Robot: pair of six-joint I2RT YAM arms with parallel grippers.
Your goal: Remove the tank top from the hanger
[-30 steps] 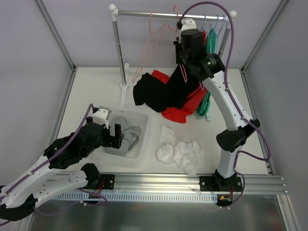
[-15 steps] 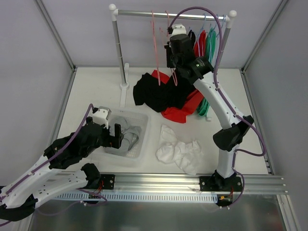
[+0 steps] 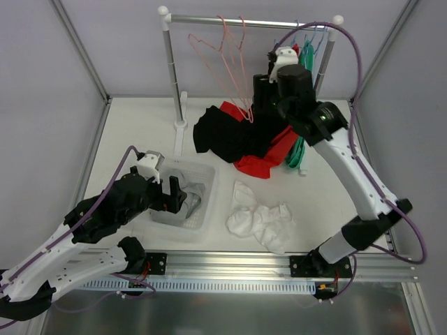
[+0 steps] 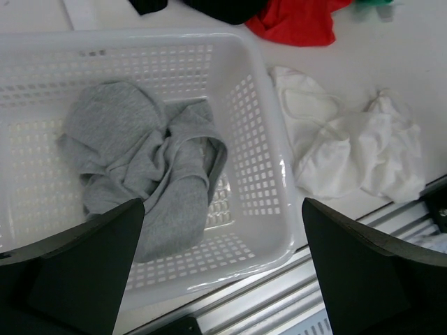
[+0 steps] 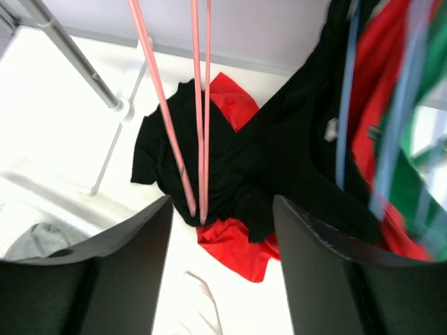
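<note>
Empty pink hangers [image 3: 230, 63] [image 5: 199, 105] dangle from the rail [image 3: 202, 20]. At the rail's right end, black [image 5: 328, 118], red [image 5: 380, 98] and green [image 5: 412, 181] tank tops hang on blue hangers [image 5: 346, 91]. My right gripper [image 3: 260, 105] [image 5: 222, 209] is open beside them, just right of the pink hangers, holding nothing. Low at the front left, my left gripper [image 3: 171, 195] [image 4: 222, 209] stands wide open over the white basket [image 3: 209, 188] [image 4: 265, 139], also holding nothing.
A grey garment [image 3: 188, 199] [image 4: 140, 167] lies in the basket. Black [image 3: 227, 136] and red [image 3: 262, 164] clothes are piled under the rail, white ones [image 3: 262, 220] [image 4: 349, 139] near the front. The rack post [image 3: 171, 70] stands at the back left.
My right gripper has opened, let go of a pink hanger and moved to the right along the rail. The pink hangers now swing free. The left arm has just begun to move.
</note>
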